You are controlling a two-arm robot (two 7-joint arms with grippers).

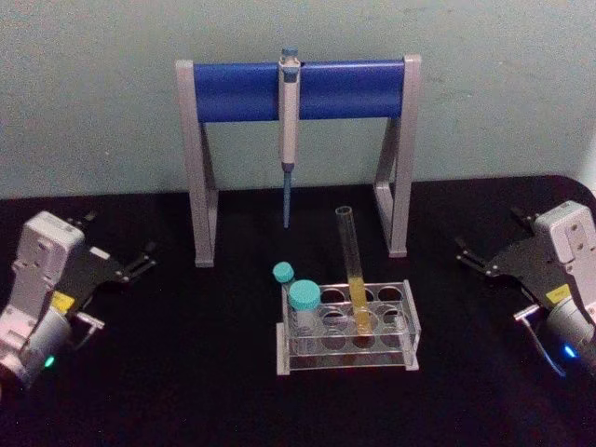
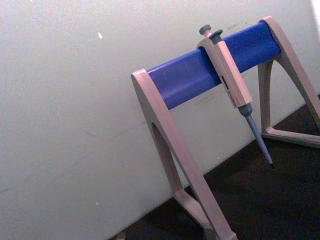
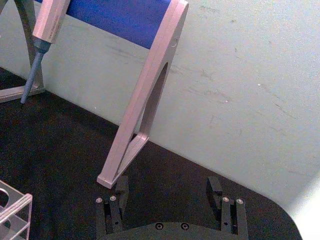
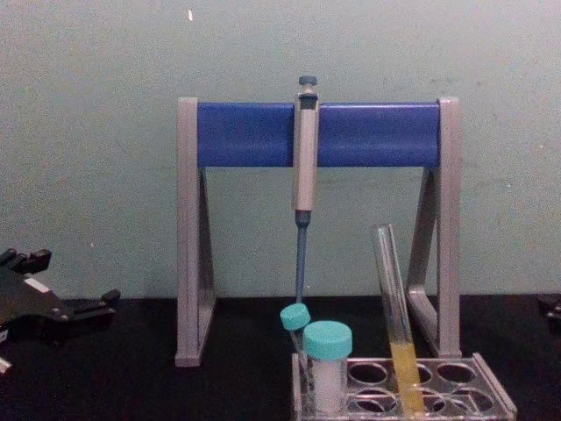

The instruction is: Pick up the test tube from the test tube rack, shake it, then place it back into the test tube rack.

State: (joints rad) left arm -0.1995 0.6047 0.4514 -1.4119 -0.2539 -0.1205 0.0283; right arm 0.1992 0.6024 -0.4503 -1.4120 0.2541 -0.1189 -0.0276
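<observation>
- While both arms sit out at the sides, we see the test tube (image 1: 355,270) standing in the test tube rack (image 1: 407,328), in a hole near its middle. It leans, with its open mouth tipped to the left.
- Yellow-orange liquid fills the tube's lower part, and the glass above it is clear.
- At the rack's left end we see a white tube with a wide teal cap (image 1: 304,296) and, just beyond it, a slimmer teal-capped vial (image 1: 283,272).
- We see round holes in the top plate of the low, clear plastic rack.
- On the far side of the rack stands a pipette stand (image 1: 198,168) with grey legs and a blue crossbar. A pipette (image 1: 290,112) hangs from the bar, tip down.
- We find the left gripper (image 4: 77,279) at the left edge of the black counter (image 1: 186,372), fingers spread and empty.
- We find the right gripper (image 3: 167,181) near the right edge, fingers wide apart and holding nothing.
- Bare counter lies between the rack and each gripper.
</observation>
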